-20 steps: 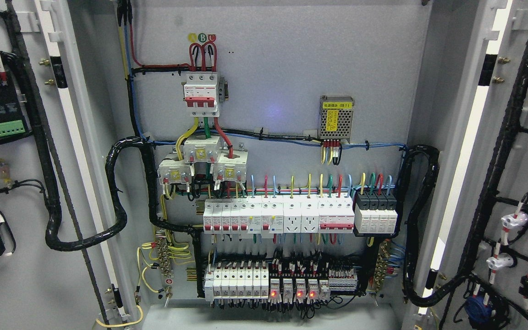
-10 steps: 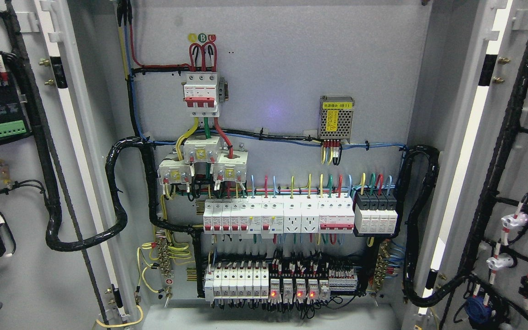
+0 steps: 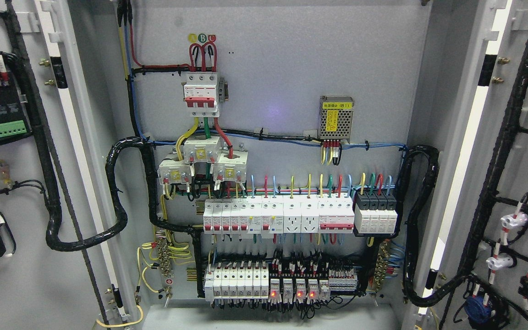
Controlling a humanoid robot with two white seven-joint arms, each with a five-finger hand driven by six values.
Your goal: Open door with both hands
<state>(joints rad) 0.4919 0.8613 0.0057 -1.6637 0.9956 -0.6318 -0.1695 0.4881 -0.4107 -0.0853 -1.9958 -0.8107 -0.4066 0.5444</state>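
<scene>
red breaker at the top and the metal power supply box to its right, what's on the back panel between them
In the head view the grey back panel is bare between the red breaker and the power supply box; cables run only below.

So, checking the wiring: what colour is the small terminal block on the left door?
Green terminal block, clearest in the head view.

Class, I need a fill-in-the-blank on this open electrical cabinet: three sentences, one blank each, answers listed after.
1. Both grey metal cabinet doors, the left door and the right door, stand ____.
2. The small perforated metal power supply box carries a ____ label.
3. Along the bottom row of white relay modules, small indicator lights glow ____.

Answers: open; yellow; red
</scene>
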